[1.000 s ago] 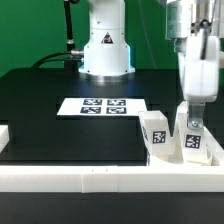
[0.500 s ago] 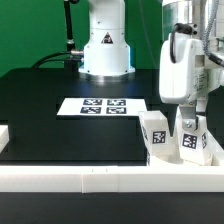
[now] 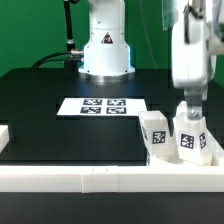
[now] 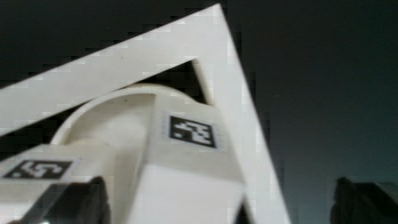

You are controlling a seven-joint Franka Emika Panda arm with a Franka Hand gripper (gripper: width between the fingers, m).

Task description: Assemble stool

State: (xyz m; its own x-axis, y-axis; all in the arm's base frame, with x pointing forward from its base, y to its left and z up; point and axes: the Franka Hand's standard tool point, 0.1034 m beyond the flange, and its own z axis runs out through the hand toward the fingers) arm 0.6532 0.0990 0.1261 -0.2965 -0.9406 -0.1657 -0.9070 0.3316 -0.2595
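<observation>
Black and matte, the counter fills most of the exterior view, with a green backdrop behind the arm's white base. White border rails run along the near edge and meet in a corner on the exterior view's right. Flat on the dark surface near the middle lies the marker board with its printed tags.

Stool parts crowd into that right-hand corner. One block leg stands upright just beside a second tagged leg, both close against the rail. The arm comes down from above on the exterior view's right, and its pincer sits right over the second leg; the fingers are apart and opening, letting go of it.

From the wrist view, the corner of the rails shows as a white wedge, with a rounded white stool part and a tagged block in front of it, and dark finger shapes at the frame's edge.
</observation>
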